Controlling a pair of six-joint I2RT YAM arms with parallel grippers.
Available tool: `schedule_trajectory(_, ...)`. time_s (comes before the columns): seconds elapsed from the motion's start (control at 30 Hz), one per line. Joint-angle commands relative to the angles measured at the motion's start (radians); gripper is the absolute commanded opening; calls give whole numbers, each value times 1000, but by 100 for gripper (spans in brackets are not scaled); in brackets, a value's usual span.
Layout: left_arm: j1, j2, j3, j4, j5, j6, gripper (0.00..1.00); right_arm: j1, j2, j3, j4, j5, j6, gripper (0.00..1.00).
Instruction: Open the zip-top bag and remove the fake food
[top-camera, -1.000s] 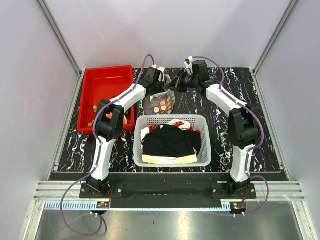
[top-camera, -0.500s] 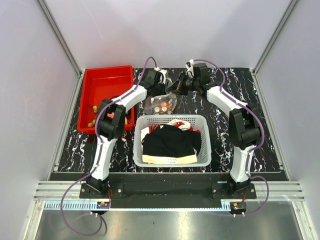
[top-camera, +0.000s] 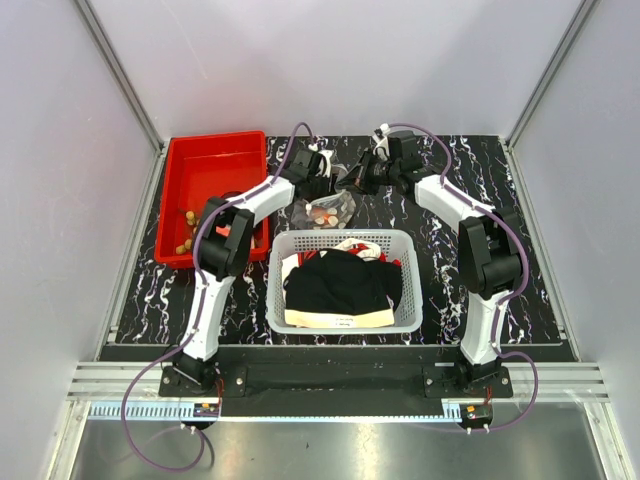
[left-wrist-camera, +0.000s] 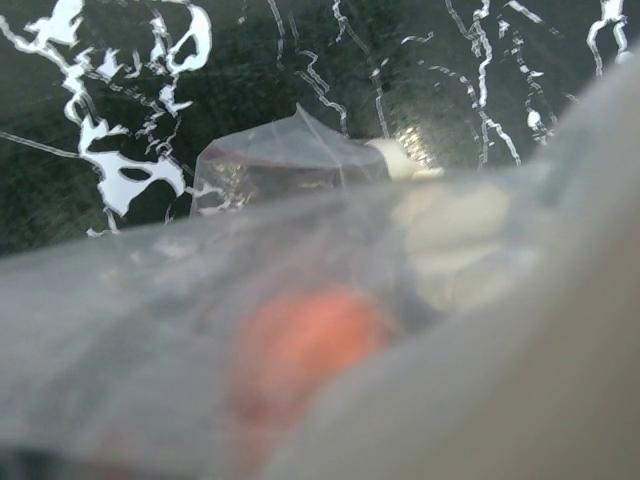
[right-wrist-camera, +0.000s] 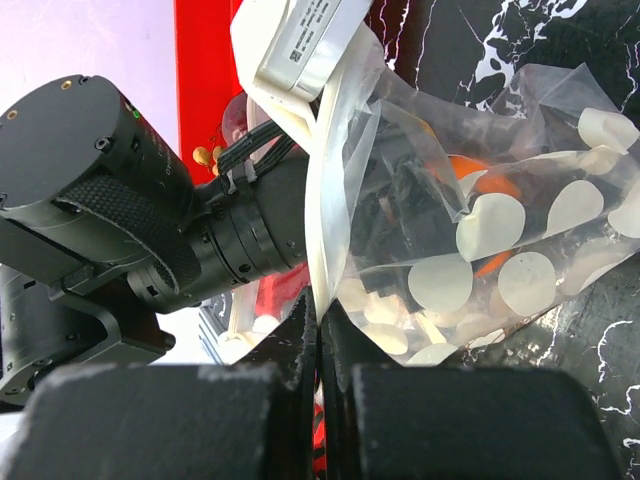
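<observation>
A few nuts (top-camera: 187, 216) lie in the red bin (top-camera: 172, 190) at the tabletop's (top-camera: 500, 180) far left corner. The left gripper (top-camera: 324, 184) has pushed right to the bag (top-camera: 332, 211), jaws apart, 1 finger (right-wrist-camera: 322, 200) seemingly inside its mouth, clamping something wide. The bag, just behind the basket (top-camera: 405, 240) toward the far edge's middle, has sunk from hanging to lying flatter, discs (right-wrist-camera: 470, 285) and orange fruit (right-wrist-camera: 472, 170) inside. The right gripper (right-wrist-camera: 318, 330) stays pinched shut on the mouth's edge. The mouth looks open; emptying can proceed.

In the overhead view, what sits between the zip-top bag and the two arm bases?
The white mesh basket, holding black and white clothes, fills that stretch, just nearer the bases than the zip-top bag; the top view shows it.
</observation>
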Motion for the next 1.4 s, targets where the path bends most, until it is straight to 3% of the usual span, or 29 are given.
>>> schedule_trajectory(0.0, 8, -80, 1, -23, -52, 26, 27, -8, -86, -5, 37, 16, -34, 0)
schedule_trajectory(0.13, 8, -148, 38, -35, -48, 27, 9, 0, -83, -5, 30, 14, -42, 0)
schedule_trajectory(0.2, 8, -184, 47, -35, -23, 24, 7, 4, -80, -1, 29, 17, -43, 0)
schedule_trajectory(0.57, 5, -307, 3, -20, 207, 59, 0, 15, -54, 87, -57, 65, -100, 0)
schedule_trajectory(0.77, 15, -392, -103, 152, 400, 84, 0, 14, -51, 127, -109, 89, -163, 0)
schedule_trajectory(0.97, 69, -419, -154, 417, 595, -132, 0, 9, -72, 89, -138, 126, -218, 0)
schedule_trajectory(1.17, 101, -384, -203, 797, 744, -492, 0, 7, -81, 81, -152, 140, -234, 0)
schedule_trajectory(1.3, 101, -358, -223, 1202, 813, -825, 0, 7, -77, 96, -152, 161, -220, 0)
schedule_trajectory(1.37, 101, -373, -205, 1225, 813, -844, 0, 6, -69, 116, -151, 171, -202, 0)
